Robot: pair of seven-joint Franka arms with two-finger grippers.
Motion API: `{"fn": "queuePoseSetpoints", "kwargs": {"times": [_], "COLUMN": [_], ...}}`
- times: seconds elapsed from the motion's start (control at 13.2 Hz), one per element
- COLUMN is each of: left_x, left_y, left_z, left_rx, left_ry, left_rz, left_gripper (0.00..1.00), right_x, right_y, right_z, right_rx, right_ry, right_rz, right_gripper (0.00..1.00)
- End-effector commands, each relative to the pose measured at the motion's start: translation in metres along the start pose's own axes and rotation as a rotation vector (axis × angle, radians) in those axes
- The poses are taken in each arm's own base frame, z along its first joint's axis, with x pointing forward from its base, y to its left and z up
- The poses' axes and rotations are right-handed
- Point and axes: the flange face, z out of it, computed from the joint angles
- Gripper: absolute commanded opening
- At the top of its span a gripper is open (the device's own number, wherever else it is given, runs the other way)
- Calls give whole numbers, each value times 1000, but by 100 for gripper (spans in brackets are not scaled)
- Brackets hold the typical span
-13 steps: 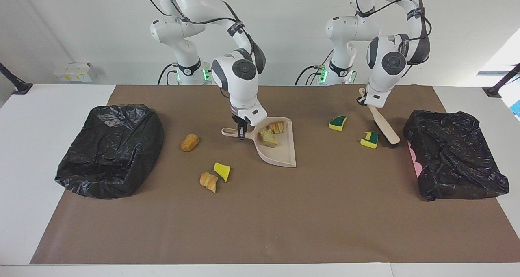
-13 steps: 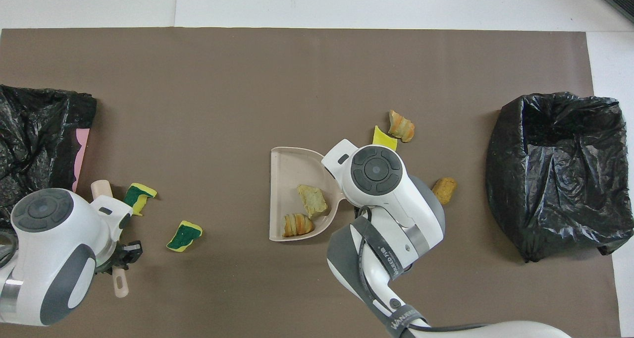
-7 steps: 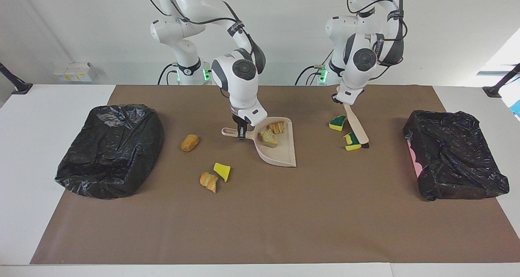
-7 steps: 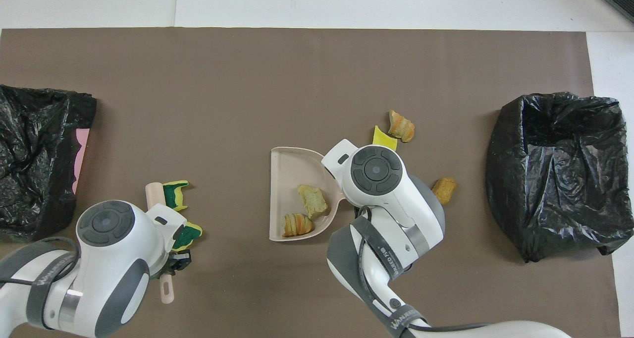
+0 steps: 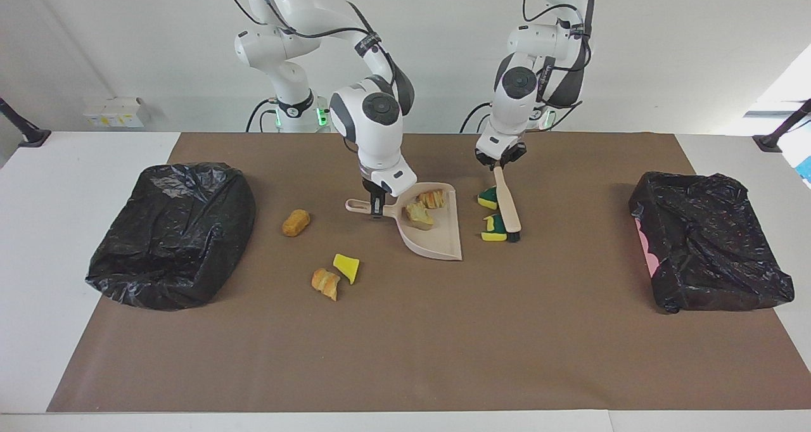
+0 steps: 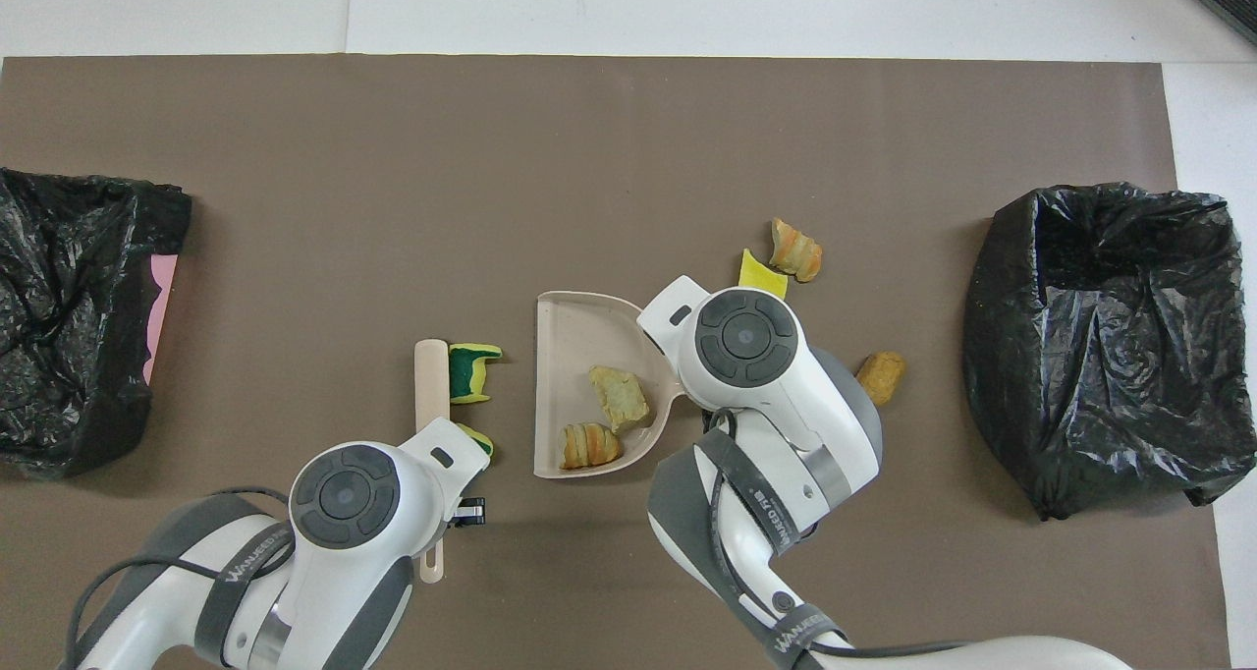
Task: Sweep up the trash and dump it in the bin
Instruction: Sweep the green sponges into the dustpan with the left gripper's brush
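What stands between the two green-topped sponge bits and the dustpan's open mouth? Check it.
Nothing visible. The sponge bits lie against the brush that the left gripper holds, with only bare mat between them and the mouth of the dustpan that the right gripper holds.

Robot lab: two bench-mounted arms [image 5: 374, 112]

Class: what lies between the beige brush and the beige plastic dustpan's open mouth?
Two green-and-yellow sponge bits, beside the brush, short of the dustpan; clearest overhead.
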Motion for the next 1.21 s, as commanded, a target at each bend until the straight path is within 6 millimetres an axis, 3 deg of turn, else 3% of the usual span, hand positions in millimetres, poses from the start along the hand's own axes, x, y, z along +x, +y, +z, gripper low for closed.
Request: {"fn": "queuePoseSetpoints", "kwargs": {"times": [0.0,0.38,0.53,0.76,1.06,1.13], "left_x": [-4,-14,-6,14,30,42], "left_y": [25,66,85,116,103,89], "left_z": [-8,-15,-25,-55,-62,-72], "left_rx": [-17,-152,-188,-288,-303,-316], "left_ry": [25,51,41,9,20,39], "left_rz": [66,83,114,85,37,10], "left_gripper": [0,0,0,0,0,0], "right_x": [3,3,3,0,-2,-2], "right_y": [0,0,0,1,2,3], "right_z": [9,9,9,10,11,10], "right_rx": [-21,-21,-22,-17,-10,-12], "right_ry": [-9,-9,-10,-13,-18,-17], "right_rz": [-1,-1,-2,2,6,7], "right_gripper": [0,0,0,0,0,0]}}
